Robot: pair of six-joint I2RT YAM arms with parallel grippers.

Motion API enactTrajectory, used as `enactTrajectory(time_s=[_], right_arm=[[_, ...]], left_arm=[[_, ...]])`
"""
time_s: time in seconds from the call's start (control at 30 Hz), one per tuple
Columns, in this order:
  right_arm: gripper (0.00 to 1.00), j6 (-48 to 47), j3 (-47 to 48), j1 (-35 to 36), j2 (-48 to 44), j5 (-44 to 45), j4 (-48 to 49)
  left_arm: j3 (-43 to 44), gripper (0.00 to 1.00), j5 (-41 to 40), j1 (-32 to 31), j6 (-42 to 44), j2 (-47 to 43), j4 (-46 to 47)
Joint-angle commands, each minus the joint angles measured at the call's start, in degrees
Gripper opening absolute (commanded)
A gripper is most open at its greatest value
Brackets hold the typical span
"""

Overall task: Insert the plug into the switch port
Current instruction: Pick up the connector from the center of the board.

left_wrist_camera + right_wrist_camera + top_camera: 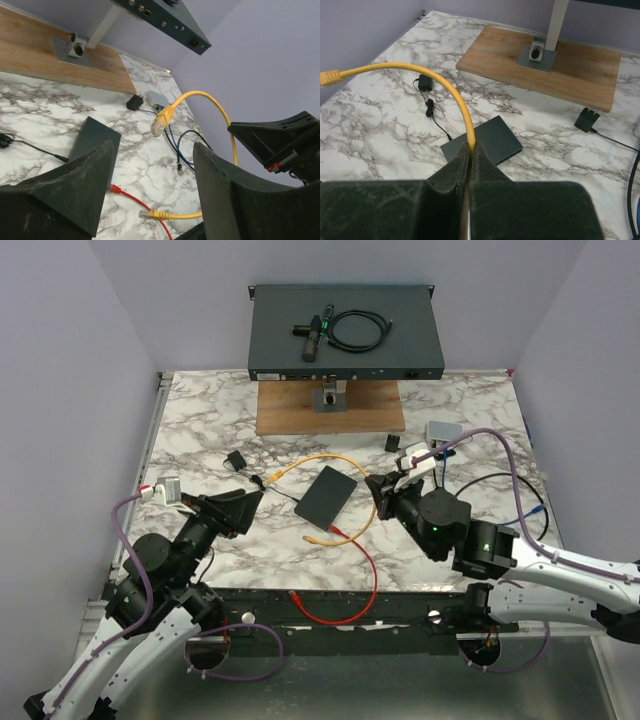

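Observation:
The switch [325, 496] is a flat dark grey box lying on the marble table. My right gripper [378, 495] is shut on the yellow cable [462, 107], just right of the switch [485, 141]. From those fingers [455, 172] the cable arcs up and left to its free plug [329, 76], raised in the air. In the left wrist view that plug [161, 121] hangs ahead of my left gripper [153, 145], which stands open with nothing between its fingers [85, 185]. The left gripper [250, 502] sits left of the switch. The cable's other plug [152, 215] hangs above the table.
A red cable [352, 560] runs from the switch's front to the table's near edge. At the back a rack unit [345, 332] stands on a post over a wooden board [330, 407]. A black adapter [236, 460], a grey box [443, 430] and blue and black cables [535, 510] lie around.

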Motion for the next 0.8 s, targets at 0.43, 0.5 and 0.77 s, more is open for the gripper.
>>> enactTrajectory(time_s=[0.43,0.5,0.77], right_arm=[[0.01,2.95,1.39,0.35,-9.35,-4.32,-15.02],[0.01,3.12,1.59,0.34,-10.17,-4.53,-15.56],[0.01,2.97,3.98,0.30,-11.94,-6.11,-17.24]], left_arm=[[-1.77,0.42,13.95,0.29,-4.67,6.24,14.10],[-1.75,0.40,14.04,0.33,-4.79,6.16,13.96],[-1.72,0.36,14.10,0.27,-5.41,6.67,13.98]])
